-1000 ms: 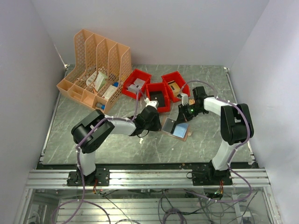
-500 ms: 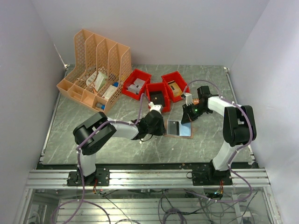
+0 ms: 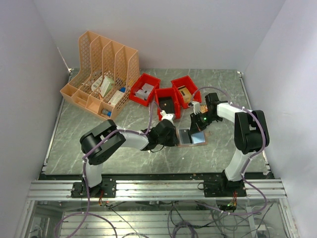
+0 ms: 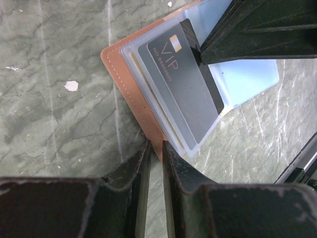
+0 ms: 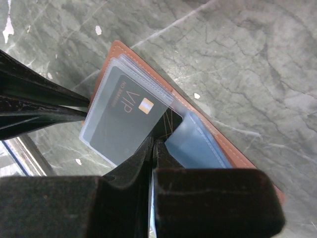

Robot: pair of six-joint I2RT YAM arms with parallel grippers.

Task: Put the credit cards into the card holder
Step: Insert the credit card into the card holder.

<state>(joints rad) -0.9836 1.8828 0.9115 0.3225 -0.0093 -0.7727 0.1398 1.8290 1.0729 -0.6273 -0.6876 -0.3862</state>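
Card holder point(image 3: 190, 137) lies open on the table point(image 3: 223, 153), between my two grippers. My left gripper point(image 4: 156, 148) is pinched on its salmon edge, anchoring it. My right gripper point(image 5: 152, 145) is closed on a corner of the VIP card point(image 5: 124, 116), which sits partly inside a clear sleeve point(image 5: 99, 130). I'd slide the card in flat and straight, with the left pinch firm so nothing skids.

Soft, even light fills the overhead view, with only faint shadows around the card holder point(image 3: 190, 137). In the wrist views the card holder's clear sleeves carry a pale sheen. The black fingers point(image 4: 124, 173) just below it look soft and unfocused.
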